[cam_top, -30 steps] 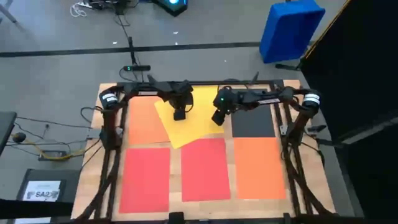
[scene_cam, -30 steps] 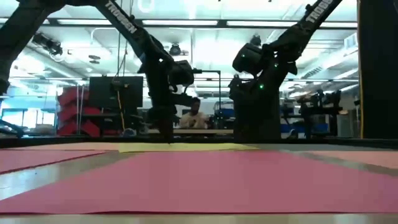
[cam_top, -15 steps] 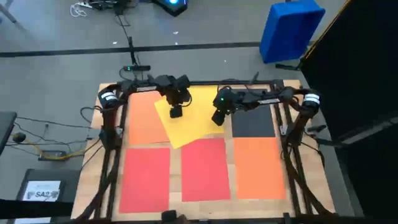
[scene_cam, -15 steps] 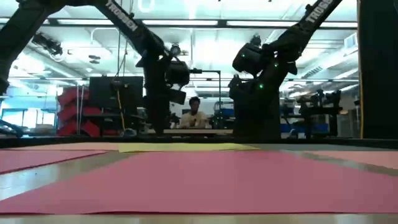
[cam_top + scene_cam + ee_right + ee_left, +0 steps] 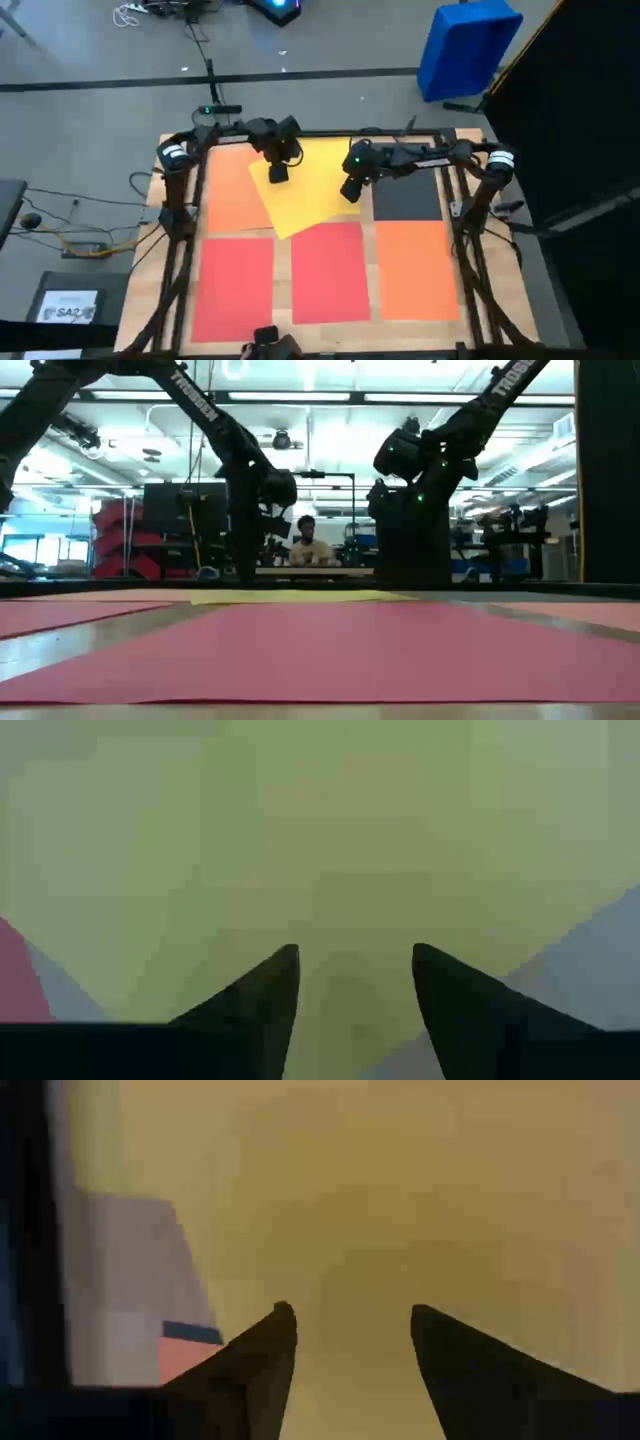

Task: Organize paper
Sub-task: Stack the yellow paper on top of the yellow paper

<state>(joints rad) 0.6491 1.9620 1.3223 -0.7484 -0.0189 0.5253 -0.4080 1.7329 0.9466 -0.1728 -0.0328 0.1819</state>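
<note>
A yellow sheet [image 5: 305, 195] lies askew at the table's far middle. Its near corner overlaps a red sheet [image 5: 330, 272]. Around it lie an orange sheet [image 5: 232, 195], a black sheet [image 5: 407, 195], another red sheet [image 5: 237, 290] and another orange sheet [image 5: 417, 268], all flat. My left gripper [image 5: 278, 172] stands open over the yellow sheet's far left part [image 5: 400, 1200], fingers pointing down. My right gripper [image 5: 351, 188] stands open over the sheet's right part [image 5: 350, 840], slanting down. My left gripper has its fingertips [image 5: 283, 1315] right at the yellow sheet, coming from above. I cannot tell whether they touch it. My right gripper has its fingertips [image 5: 288, 958] close over the same sheet, slanting down from the right. Touch cannot be told there either.
A blue bin [image 5: 465, 45] stands on the floor beyond the table's far right. A dark box with a white label [image 5: 70, 305] sits on the floor at the left. In the low view a person [image 5: 310, 548] sits in the room behind the table.
My left gripper has gone toward the table's far left, along the yellow sheet to its far left part, and has tipped more steeply down. The yellow sheet lies as before. My right gripper has kept still.
</note>
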